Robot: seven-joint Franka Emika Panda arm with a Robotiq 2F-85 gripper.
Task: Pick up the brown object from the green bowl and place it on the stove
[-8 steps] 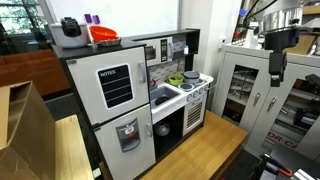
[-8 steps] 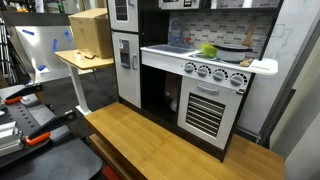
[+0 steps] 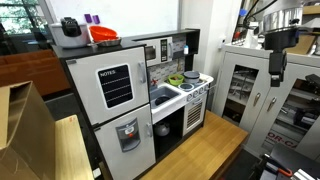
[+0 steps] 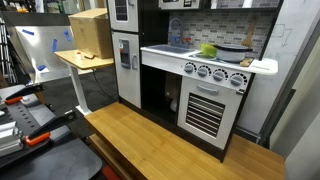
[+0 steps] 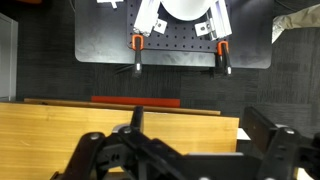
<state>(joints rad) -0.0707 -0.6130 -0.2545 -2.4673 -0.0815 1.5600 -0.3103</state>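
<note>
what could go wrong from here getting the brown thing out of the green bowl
The gripper hangs open far from the stove, and the wrist view shows wooden tabletop, not the bowl, so the approach may drift off target. The green bowl is small; a nudge might push or tip it. The brown object is too small to make out here, so a missed grasp seems possible.

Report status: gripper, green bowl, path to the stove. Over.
Gripper open, empty, well off the stove. Green bowl on the stove top; brown object too small to see. Nothing seen in the way.
</note>
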